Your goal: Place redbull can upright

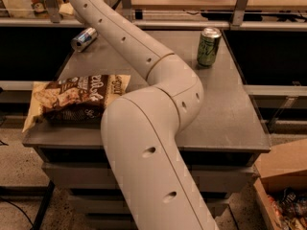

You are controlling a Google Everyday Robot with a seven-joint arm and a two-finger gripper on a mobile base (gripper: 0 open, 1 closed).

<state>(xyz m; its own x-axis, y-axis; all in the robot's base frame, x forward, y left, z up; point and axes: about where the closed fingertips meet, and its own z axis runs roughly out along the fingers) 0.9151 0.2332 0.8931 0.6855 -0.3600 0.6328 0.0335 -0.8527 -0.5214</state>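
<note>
redbull can [84,39], slim silver/blue, lying on side, far L, fingers mostly hidden behind arm

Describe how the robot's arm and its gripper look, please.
The arm is cream-white, made of thick, smooth, rounded segments with small dark holes and thin seams at the joints. No cables show. The gripper is mostly hidden behind the arm.

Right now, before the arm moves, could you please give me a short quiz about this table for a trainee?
1. True or false: the redbull can stands upright.
2. Which can stands at the back right of the table? A) green can B) redbull can C) both
3. Fill in: the gripper is ___ of view; the arm leaves the picture at the top left.

Key: 1 false, it lies on its side at the back left. 2 A. 3 mostly out.
</note>
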